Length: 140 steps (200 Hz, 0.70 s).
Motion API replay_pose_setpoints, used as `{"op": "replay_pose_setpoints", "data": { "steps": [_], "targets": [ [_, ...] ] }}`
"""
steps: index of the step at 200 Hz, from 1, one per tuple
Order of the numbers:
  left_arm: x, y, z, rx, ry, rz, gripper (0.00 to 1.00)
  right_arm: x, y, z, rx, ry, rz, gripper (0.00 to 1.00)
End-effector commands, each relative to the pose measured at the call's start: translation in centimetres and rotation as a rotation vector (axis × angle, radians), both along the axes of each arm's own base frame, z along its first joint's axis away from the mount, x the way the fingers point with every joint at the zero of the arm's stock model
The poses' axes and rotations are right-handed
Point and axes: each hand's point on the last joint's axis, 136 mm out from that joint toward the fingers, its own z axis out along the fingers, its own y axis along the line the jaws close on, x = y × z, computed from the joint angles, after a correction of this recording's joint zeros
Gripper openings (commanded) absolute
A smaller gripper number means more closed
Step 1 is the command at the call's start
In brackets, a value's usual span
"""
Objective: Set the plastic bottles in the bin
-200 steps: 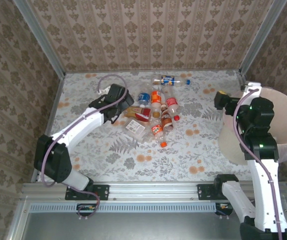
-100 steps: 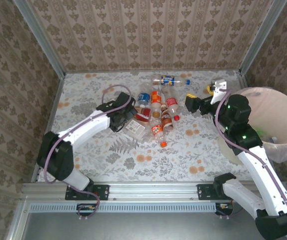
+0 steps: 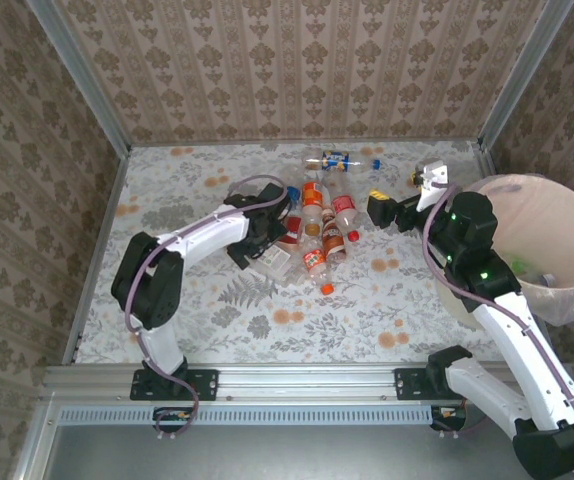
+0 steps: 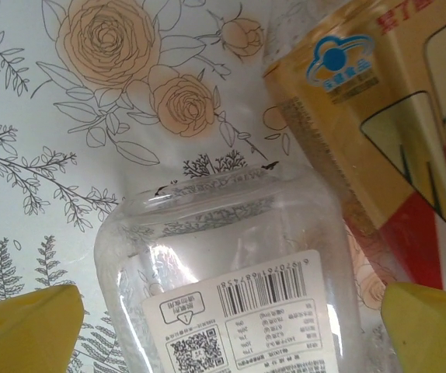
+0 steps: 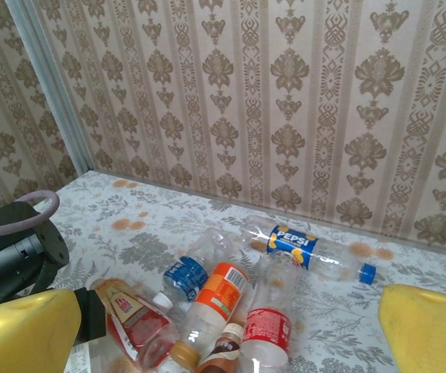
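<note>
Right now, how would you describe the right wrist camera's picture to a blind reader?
A heap of plastic bottles lies on a flowered table before a patterned wall, a Pepsi bottle apart behind it. Yellow fingers of the open right gripper frame the bottom corners.

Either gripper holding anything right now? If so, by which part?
Nothing is held. The left gripper is open, straddling a clear white-labelled bottle without closing on it. The right gripper is open with nothing between its jaws.
</note>
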Motion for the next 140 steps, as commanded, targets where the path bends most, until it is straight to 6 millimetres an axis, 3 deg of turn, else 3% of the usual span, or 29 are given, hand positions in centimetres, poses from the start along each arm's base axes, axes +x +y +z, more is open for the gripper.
{"op": "replay_pose_setpoints", "data": {
  "steps": [1,69,140],
  "targets": [
    [0.1,-0.2,-0.1,0.015,0.008,0.031,1.00,-0.2,-0.4,-0.1,-0.034,-0.009,-0.020,1.00],
    [0.5,0.3,-3.2,0.012,-0.024,0.089,0.95,0.1,0.1,-0.3,-0.045,0.016,-0.003,1.00],
    [0.5,1.4,-4.9,-0.003,-0.064,0.119,0.89,0.5,0.6,-0.5,-0.048,0.029,0.011,1.00]
  ]
}}
